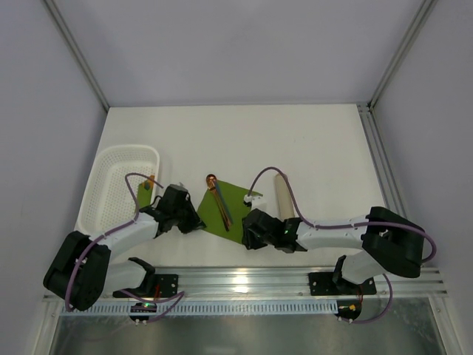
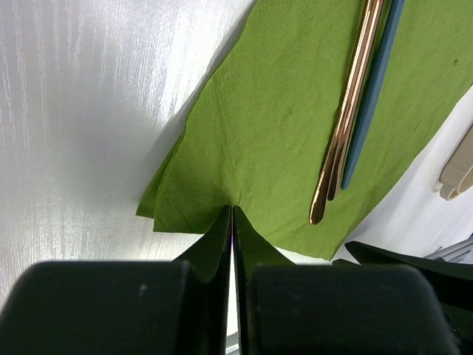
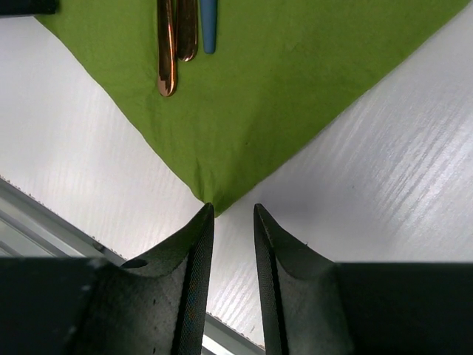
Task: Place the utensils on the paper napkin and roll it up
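The olive-green paper napkin (image 1: 230, 209) lies flat between my two grippers. The copper utensils (image 1: 219, 198) lie together on it with a slim blue-grey piece beside them, their ends sticking out past its far edge. In the left wrist view the utensils (image 2: 346, 122) lie on the napkin (image 2: 273, 126). My left gripper (image 2: 233, 211) is shut on the napkin's near-left edge, which puckers at the fingertips; it also shows in the top view (image 1: 195, 220). My right gripper (image 3: 233, 211) is slightly open at the napkin's (image 3: 281, 81) near corner, which touches the left fingertip; nothing is between the jaws.
A white mesh basket (image 1: 111, 166) stands at the left, with a small green piece (image 1: 145, 195) at its right side. A pale beige oblong piece (image 1: 284, 196) lies right of the napkin. A metal rail (image 1: 244, 279) runs along the table's near edge.
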Tool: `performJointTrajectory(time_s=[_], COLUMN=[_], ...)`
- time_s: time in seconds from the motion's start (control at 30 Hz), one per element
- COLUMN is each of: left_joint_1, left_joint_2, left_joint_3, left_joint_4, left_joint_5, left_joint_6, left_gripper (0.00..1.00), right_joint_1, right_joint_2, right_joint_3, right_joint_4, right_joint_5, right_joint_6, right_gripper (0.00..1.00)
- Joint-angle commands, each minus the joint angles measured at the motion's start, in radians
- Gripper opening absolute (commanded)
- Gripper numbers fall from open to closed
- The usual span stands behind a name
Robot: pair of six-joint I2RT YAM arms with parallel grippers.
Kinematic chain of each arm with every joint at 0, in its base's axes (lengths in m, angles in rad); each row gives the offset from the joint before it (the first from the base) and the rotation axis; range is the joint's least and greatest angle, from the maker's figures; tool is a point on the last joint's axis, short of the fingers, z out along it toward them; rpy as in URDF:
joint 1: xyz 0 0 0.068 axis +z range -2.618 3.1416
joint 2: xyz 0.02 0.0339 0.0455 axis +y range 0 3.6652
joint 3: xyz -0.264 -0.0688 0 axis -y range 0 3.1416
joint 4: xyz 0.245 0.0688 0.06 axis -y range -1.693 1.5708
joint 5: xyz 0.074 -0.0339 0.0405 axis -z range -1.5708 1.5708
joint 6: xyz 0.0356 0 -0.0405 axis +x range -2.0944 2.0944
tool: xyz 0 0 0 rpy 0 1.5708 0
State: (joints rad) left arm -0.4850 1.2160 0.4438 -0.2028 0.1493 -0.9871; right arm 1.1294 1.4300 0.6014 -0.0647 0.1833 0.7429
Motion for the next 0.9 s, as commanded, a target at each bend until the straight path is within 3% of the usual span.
performJointTrajectory(time_s=[0.0,0.37,0.67,0.87], left_joint_1=[-0.004,-0.004,-0.004,-0.004], left_joint_2=[-0.019,-0.027,-0.032,-0.041], left_joint_3=[-0.011,-0.014,-0.016,-0.016], left_joint_4=[0.008,0.003,0.003,-0.001], left_joint_5=[-0.010,-0.010,-0.007,-0.011], left_joint_6=[0.007,0.007,0.005,0.007], left_gripper=[0.00,0.00,0.00,0.00], right_joint_1=[0.021,0.084,0.142,0.144], right_joint_2=[0.030,0.128,0.188,0.176], right_joint_3=[0.026,0.138,0.225,0.233], right_joint_4=[0.025,-0.156,-0.277,-0.255], right_joint_5=[0.030,0.177,0.285,0.303], right_joint_6=[0.021,0.021,0.033,0.006], right_gripper=[0.32,0.31,0.21,0.12])
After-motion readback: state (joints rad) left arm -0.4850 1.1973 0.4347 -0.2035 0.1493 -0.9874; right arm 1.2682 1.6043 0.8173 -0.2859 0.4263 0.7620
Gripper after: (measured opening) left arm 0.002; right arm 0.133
